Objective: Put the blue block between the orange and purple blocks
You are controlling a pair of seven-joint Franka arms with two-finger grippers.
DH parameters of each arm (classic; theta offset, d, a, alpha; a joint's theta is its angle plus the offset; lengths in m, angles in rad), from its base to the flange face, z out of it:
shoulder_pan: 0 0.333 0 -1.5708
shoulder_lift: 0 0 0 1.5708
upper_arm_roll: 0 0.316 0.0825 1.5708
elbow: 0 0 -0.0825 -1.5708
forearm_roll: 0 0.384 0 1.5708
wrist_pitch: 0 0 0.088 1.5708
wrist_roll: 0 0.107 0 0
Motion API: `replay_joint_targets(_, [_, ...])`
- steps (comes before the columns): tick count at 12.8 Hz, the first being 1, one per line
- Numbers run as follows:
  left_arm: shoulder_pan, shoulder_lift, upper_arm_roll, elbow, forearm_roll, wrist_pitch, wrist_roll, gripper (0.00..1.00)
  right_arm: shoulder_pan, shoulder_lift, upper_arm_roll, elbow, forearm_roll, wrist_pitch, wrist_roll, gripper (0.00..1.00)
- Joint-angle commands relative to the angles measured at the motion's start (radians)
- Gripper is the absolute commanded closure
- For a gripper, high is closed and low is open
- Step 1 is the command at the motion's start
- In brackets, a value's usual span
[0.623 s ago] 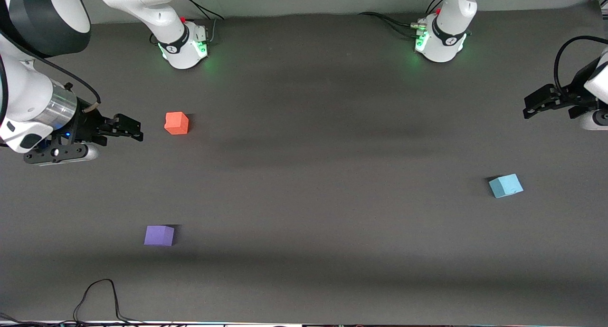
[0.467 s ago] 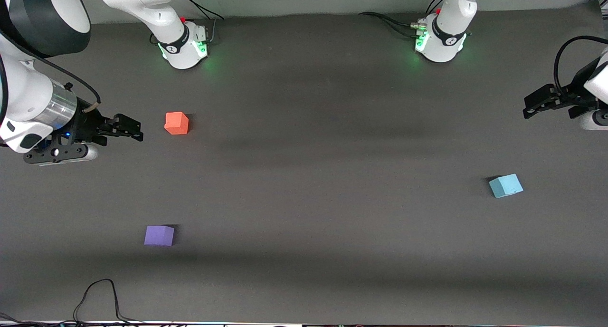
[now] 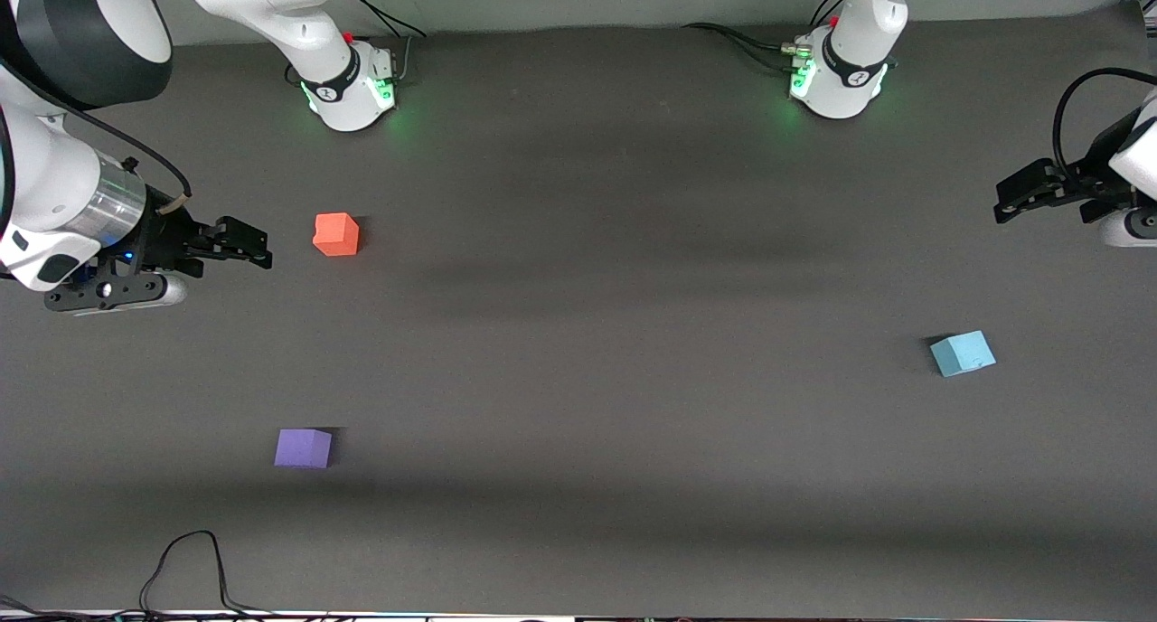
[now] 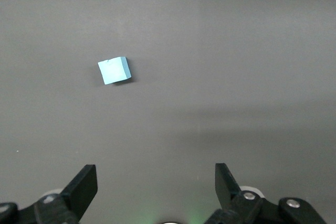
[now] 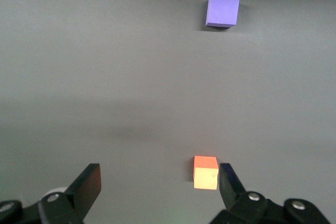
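The blue block [image 3: 963, 353] lies alone on the worktop [image 3: 615, 333] toward the left arm's end, at about 3 o'clock from the orange block [image 3: 336, 234] and purple block [image 3: 303, 447], which sit well apart, leaving room between them. The left pincer [image 4: 156, 182], wide open and empty, hovers near the blue block, likely lining up a grasp. The right pincer [image 5: 159, 184], also open and empty, waits by the orange block. Nothing has visibly changed since half a second ago.

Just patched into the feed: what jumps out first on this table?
Three small cubes on dark felt: the blue block alone toward the left arm's end, the orange block and purple block toward the right arm's end, purple nearer the front camera. The left gripper and right gripper hang open, holding nothing.
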Motion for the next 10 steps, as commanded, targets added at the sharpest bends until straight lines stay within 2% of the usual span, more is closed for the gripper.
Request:
replay_joint_targets(1, [0.074,0.019,0.004,-0.012,-0.006,0.026,0.057,0.00,0.006,-0.007,-0.004,0.007,-0.016,-0.019,0.019,0.00])
replay_joint_targets(6, [0.220,0.086,0.004,-0.049,-0.007,0.136,0.215,0.00,0.006,-0.007,-0.004,0.007,-0.016,-0.018,0.018,0.00])
replay_joint_targets(10, [0.237,0.191,0.004,-0.058,-0.013,0.234,0.213,0.00,0.006,-0.007,-0.004,0.007,-0.016,-0.018,0.018,0.00])
